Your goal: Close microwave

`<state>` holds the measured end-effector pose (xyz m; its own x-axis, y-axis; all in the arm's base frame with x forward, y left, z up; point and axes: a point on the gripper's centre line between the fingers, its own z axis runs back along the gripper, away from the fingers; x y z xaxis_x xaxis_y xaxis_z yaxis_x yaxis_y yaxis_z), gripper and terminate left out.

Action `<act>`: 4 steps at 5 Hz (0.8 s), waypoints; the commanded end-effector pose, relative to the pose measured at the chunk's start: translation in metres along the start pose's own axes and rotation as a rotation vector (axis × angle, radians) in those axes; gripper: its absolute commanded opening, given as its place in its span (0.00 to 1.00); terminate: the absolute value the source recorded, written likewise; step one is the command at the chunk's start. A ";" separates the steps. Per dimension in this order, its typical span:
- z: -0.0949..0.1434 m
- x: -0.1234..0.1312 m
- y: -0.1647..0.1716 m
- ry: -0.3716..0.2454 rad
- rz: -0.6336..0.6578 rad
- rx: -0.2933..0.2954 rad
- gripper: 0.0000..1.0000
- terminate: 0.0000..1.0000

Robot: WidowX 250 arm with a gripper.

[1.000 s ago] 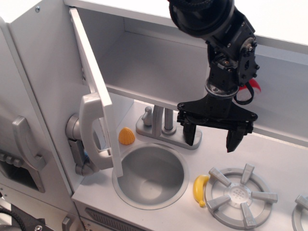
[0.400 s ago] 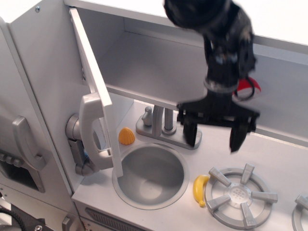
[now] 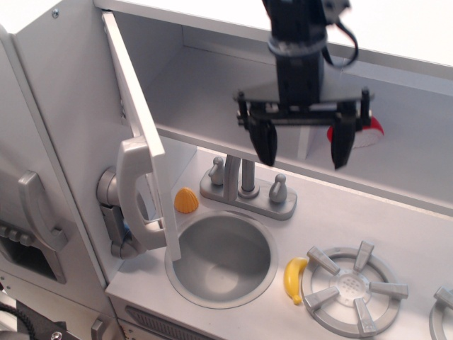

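Observation:
The microwave (image 3: pixel 212 92) is a light grey cabinet box at the upper left, and its inside shelf is bare. Its flat door (image 3: pixel 134 113) stands swung wide open toward me, seen nearly edge-on, with the tall silver handle (image 3: pixel 134 195) on its lower part. My gripper (image 3: pixel 304 161) is open and empty, fingers pointing down. It hangs in front of the cabinet's lower shelf edge, above the faucet and well to the right of the door, touching nothing.
A faucet (image 3: pixel 244 183) stands behind the round sink (image 3: pixel 221 258). An orange shell-shaped toy (image 3: pixel 186 201) lies by the sink, a banana (image 3: pixel 294 278) beside the burner (image 3: pixel 350 287). A red item (image 3: pixel 369 129) shows behind the gripper. A grey handset (image 3: pixel 39 216) hangs at the left.
My gripper has risen from just above the counter near the faucet and shifted left and back toward the cabinet opening. It stays open. The door has not moved.

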<state>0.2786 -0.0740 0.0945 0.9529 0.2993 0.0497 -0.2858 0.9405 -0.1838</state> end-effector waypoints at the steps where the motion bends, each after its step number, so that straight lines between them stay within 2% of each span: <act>1: 0.090 -0.015 0.063 -0.109 0.025 -0.094 1.00 0.00; 2: 0.132 -0.006 0.097 -0.101 0.024 -0.093 1.00 0.00; 3: 0.133 -0.002 0.112 -0.150 0.082 -0.051 1.00 0.00; 4: 0.112 0.004 0.121 -0.169 0.153 0.074 1.00 0.00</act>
<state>0.2405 0.0582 0.1724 0.8702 0.4665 0.1586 -0.4501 0.8836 -0.1293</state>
